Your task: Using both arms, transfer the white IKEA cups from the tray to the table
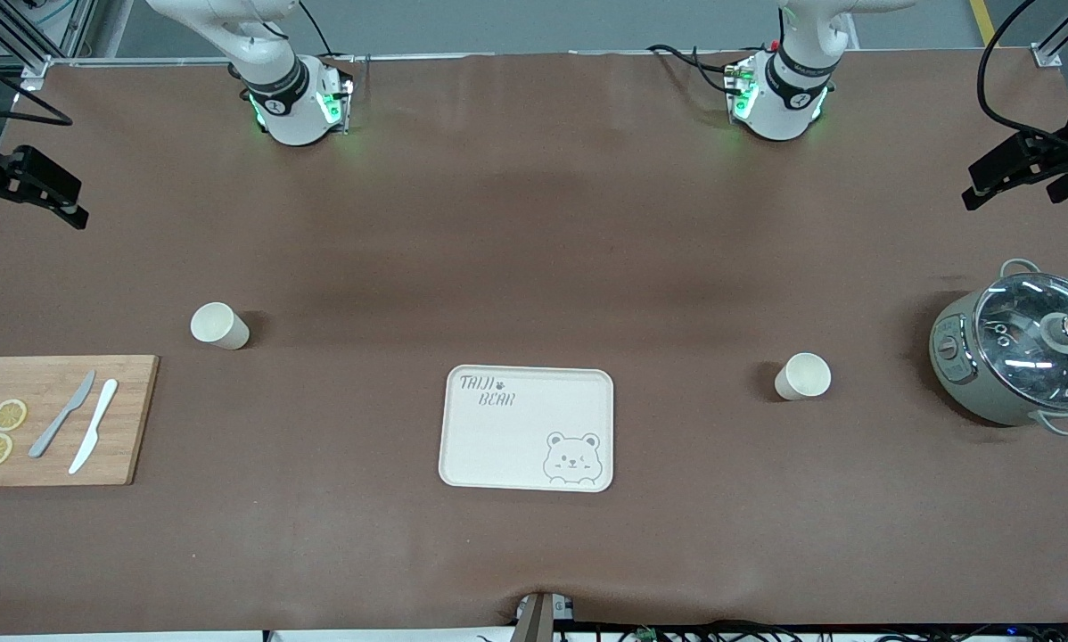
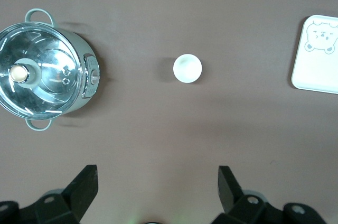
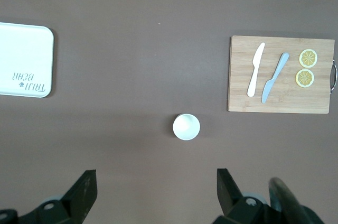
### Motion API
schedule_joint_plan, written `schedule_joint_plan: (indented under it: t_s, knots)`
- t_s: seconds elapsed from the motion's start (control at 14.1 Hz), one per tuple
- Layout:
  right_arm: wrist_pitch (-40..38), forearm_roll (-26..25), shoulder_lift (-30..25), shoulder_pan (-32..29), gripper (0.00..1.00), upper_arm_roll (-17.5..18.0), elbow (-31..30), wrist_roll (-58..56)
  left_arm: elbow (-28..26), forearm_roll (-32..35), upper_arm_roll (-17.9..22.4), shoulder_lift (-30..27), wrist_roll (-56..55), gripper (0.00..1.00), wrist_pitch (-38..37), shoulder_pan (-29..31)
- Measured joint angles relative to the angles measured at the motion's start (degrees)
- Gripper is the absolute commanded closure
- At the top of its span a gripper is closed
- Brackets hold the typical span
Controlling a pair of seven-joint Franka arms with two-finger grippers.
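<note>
Two white IKEA cups stand upright on the brown table. One cup (image 1: 219, 325) (image 3: 186, 127) is toward the right arm's end, beside the cutting board. The other cup (image 1: 802, 376) (image 2: 187, 68) stands between the tray and the pot, toward the left arm's end. A cream bear-printed tray (image 1: 516, 437) (image 2: 317, 71) (image 3: 24, 60) lies between them, with nothing on it. My left gripper (image 1: 989, 183) (image 2: 158, 179) hangs open high over the table at its own end, holding nothing. My right gripper (image 1: 66, 201) (image 3: 157, 182) hangs open high over its own end, holding nothing.
A wooden cutting board (image 1: 124, 419) (image 3: 237, 97) carries two knives and two lemon slices at the right arm's end. A grey-green pot (image 1: 962, 357) (image 2: 87, 76) with a glass lid sits at the left arm's end.
</note>
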Motion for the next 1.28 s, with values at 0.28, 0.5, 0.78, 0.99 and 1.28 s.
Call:
schedule_joint_plan:
  t_s: [0.28, 0.5, 0.78, 0.99, 1.28]
  knots:
    - [-0.4, 0.0, 0.0, 0.0, 0.0, 0.1, 0.0, -0.1, -0.2, 0.0, -0.1, 0.0, 0.0, 0.0, 0.1, 0.0]
    - [-0.5, 0.0, 0.0, 0.0, 0.0, 0.1, 0.0, -0.1, -2.0, 0.0, -0.4, 0.0, 0.0, 0.0, 1.8, 0.0]
    - [-0.6, 0.0, 0.0, 0.0, 0.0, 0.1, 0.0, -0.1, -5.7, 0.0, -0.5, -1.3, 0.0, 0.0, 4.7, -0.1]
    - [-0.6, 0.0, 0.0, 0.0, 0.0, 0.1, 0.0, -0.1, -7.2, 0.0, -0.8, -2.2, 0.0, 0.0, 4.9, -0.1]
    - [-0.7, -0.1, 0.0, 0.0, 0.0, 0.1, -0.1, -0.1, -7.3, 0.0, -1.1, -2.4, 0.0, 0.0, 5.1, -0.1]
